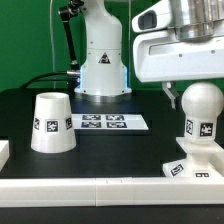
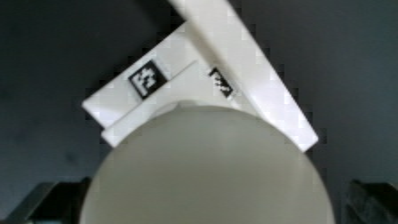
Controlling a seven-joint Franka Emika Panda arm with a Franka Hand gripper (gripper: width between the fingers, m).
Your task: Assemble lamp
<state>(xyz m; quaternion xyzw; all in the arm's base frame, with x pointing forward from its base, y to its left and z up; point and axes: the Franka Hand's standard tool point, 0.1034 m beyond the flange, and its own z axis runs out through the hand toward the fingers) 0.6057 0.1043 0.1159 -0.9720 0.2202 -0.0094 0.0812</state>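
- The bulb stands upright at the right edge of the exterior view, at mid-height, with its neck set on the base in the lower right corner.
- A black-and-white tag shows on the bulb's neck, and more tags on the base's front.
- The gripper hangs at the upper right, directly over the bulb. One pale grey finger reaches down just beside the ball's upper left side, with a thin gap between them.
- In the wrist view the bulb fills the middle of the picture, and a dark finger shows at each side of it. The jaws are spread wide, astride the ball and gripping nothing.
- Beyond the ball the wrist view shows the base with two tags on its faces.
- The shade stands wide end down at the exterior view's left, mid-height, well apart from the bulb, with tags on its side.
- The marker board lies flat on the black table near the frame's centre, between shade and bulb.
- A white wall runs along the bottom of the frame.
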